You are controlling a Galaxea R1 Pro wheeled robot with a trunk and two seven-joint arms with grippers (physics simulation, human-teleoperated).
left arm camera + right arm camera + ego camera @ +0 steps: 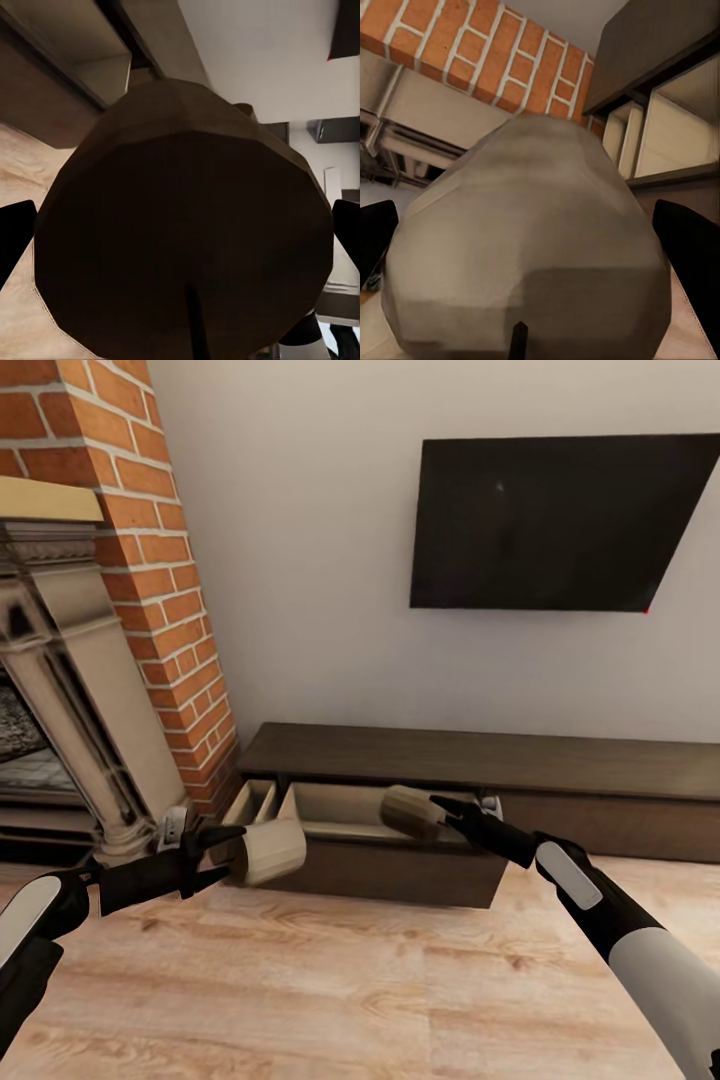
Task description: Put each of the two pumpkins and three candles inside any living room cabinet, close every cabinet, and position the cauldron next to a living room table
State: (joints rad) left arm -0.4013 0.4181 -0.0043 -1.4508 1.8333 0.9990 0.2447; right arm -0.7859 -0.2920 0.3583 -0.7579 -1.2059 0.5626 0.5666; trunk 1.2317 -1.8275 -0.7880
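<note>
Nearest, the left pincer grips a pale stubby candle held out over the wood floor, just short of the front of the open drawer. The left wrist view has this candle wedged between the two dark fingers, wick end toward the camera.

A little further on, the right pincer is clamped on a second candle, which hangs over the pale inside of that drawer. In the right wrist view this grey candle sits between the fingers, with brick beyond.

The drawer belongs to the long, low dark cabinet against the wall, and a narrower drawer beside it is also pulled out. Behind stand the brick fireplace and a wall television.

The step in hand looks like stowing candles. Next, the right pincer should lower and let go inside the drawer, then the left one must reach forward over the rim to do the same; both drawers still need shutting.

No writing or brand can be read anywhere
</note>
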